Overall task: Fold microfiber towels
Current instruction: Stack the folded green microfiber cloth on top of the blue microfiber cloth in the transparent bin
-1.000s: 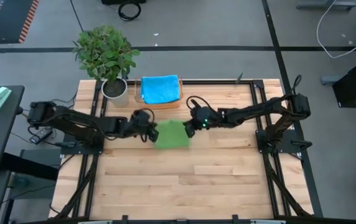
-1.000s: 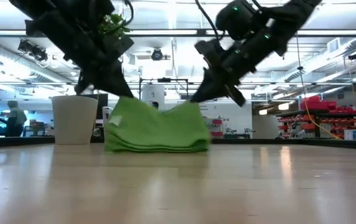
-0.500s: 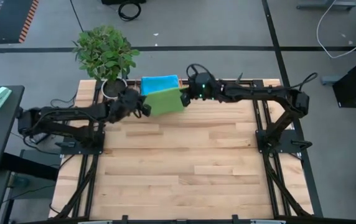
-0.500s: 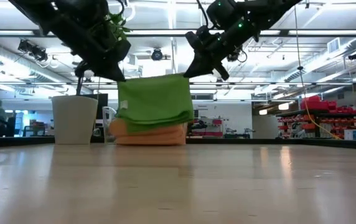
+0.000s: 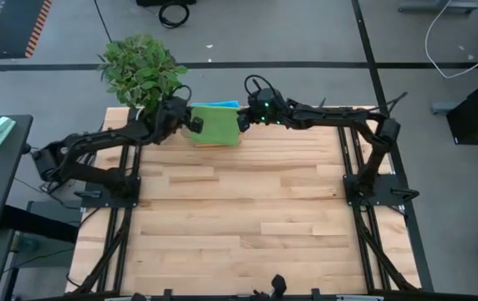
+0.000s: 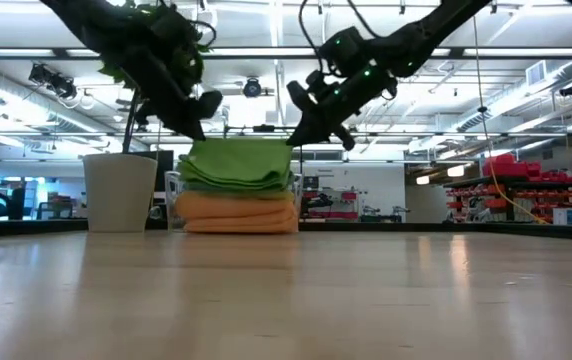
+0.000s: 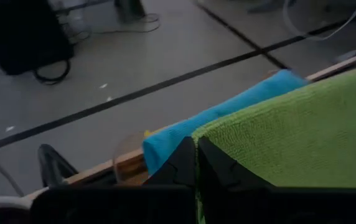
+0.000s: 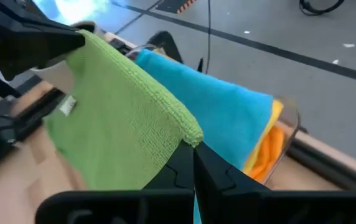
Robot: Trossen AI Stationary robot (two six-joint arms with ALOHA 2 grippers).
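A folded green microfiber towel (image 5: 215, 128) hangs from both grippers over a stack of folded towels at the table's far edge. Blue (image 5: 219, 105) shows behind it in the high view, and orange (image 6: 238, 212) below it in the low view. My left gripper (image 5: 191, 123) is shut on the green towel's left end. My right gripper (image 5: 242, 121) is shut on its right end. The right wrist view shows green (image 8: 112, 118) over blue (image 8: 221, 106), yellow and orange (image 8: 266, 151). My left gripper pinches the green towel's left corner (image 7: 204, 133) between its two shut fingers, slanting down from the table's left. The towel is folded in several layers (image 6: 228, 172) and is held over the stack. My right gripper pinches the green towel's right corner (image 8: 189, 134) between its two shut fingers, slanting down from the table's right. The towel's edge runs away from the fingers toward the other gripper and hangs over the blue towel.
A potted plant (image 5: 142, 70) in a white pot (image 6: 119, 190) stands left of the stack at the far left corner. The stack sits in a clear tray, whose rim (image 8: 292, 116) shows past the towels. Bare wooden table (image 5: 239, 217) spreads toward the near edge.
Both grippers have lifted the folded green towel off the table's middle and carried it toward the far edge. It hung above the stack half a second ago. It still hangs over the stack, with both grippers still shut on its ends.
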